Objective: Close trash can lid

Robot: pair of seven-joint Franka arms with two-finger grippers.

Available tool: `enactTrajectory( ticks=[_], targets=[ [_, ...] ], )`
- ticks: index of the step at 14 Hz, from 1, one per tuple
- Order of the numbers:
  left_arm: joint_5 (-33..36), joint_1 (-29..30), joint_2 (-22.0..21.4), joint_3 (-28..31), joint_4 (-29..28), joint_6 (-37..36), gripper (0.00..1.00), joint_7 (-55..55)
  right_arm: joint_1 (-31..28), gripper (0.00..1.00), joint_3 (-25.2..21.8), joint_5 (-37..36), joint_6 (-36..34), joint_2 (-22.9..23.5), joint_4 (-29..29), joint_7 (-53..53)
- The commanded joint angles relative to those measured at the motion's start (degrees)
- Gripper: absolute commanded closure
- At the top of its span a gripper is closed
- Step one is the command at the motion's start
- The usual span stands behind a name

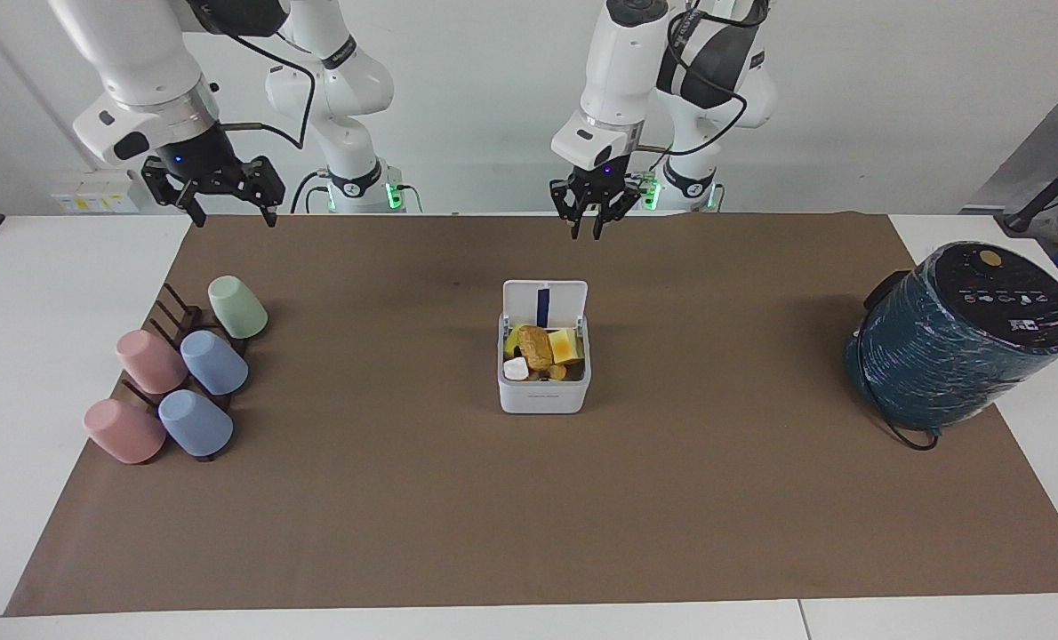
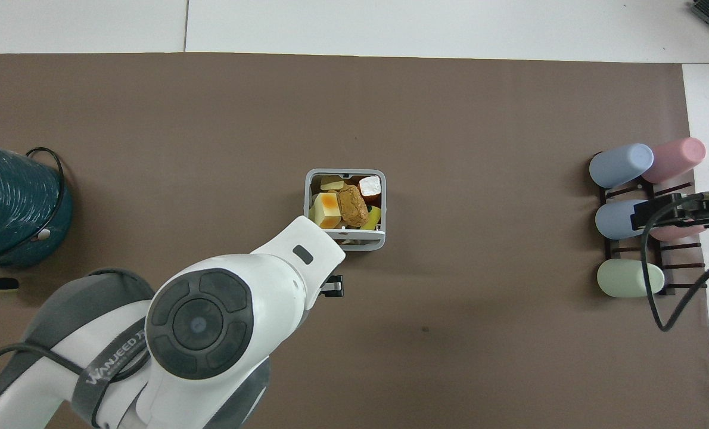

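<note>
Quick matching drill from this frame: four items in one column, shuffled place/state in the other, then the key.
1. lid
2. left gripper
3. right gripper
4. green cup

A. upside down on the rack
B. waits open above the mat's corner at the right arm's end
C. stands upright, open
D. in the air over the mat, on the robots' side of the trash can

Pairs: 1-C, 2-D, 3-B, 4-A

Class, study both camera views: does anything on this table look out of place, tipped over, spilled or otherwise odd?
The trash can stands upright with its lid open, and nothing has spilled from it. The dark teal cylinder at the left arm's end stands upright. The cups stand upside down on their rack, seemingly by design.
</note>
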Motion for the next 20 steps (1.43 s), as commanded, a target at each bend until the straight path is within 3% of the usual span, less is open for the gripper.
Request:
enactTrajectory(
  ticks=[1, 5, 20],
  targets=[
    [-1.0, -1.3, -1.0, 0.9, -2.9, 5.8, 0.75, -1.5, -0.3, 0.00, 0.1, 0.8, 0.2, -0.9, -0.6, -1.2],
    [-1.0, -2.4, 3.1, 1.0, -2.9, 11.8, 0.82, -1.9, -0.3, 0.00, 0.1, 0.7, 0.2, -0.9, -0.6, -1.2],
    [-2.2, 1.8, 12.7, 1.2, 1.2, 30.2, 0.83, -2.6, -0.3, 0.00, 0.1, 0.7, 0.2, -0.9, -0.6, -1.2]
  ],
)
